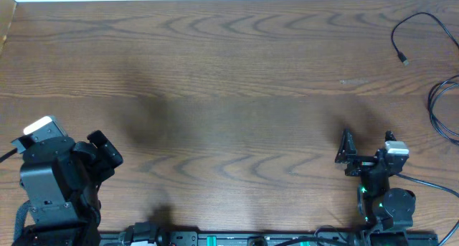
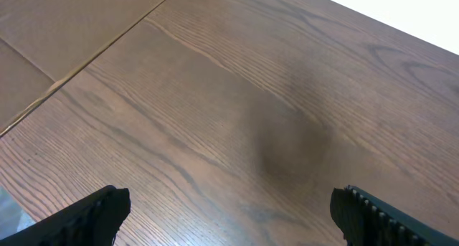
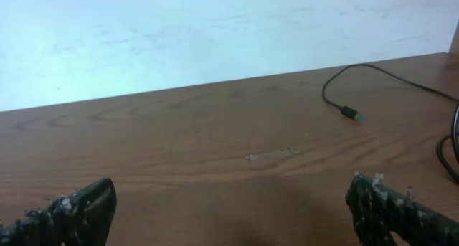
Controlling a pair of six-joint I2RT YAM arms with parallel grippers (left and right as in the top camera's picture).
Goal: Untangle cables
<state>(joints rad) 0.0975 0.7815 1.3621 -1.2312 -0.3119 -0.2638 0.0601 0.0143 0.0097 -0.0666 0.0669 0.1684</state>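
While neither arm holds anything, no reach is under way. The left gripper and right gripper both stand wide. The cables lie ahead and to the right of the right gripper, well apart and partly off-frame, so any knot is unclear. The next move calls for the left arm to draw back to its rest pose.

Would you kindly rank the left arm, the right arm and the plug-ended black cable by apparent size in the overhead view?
Largest: left arm, though possibly nearer the camera.
Next: right arm.
Smallest: plug-ended black cable, running off the frame edge.
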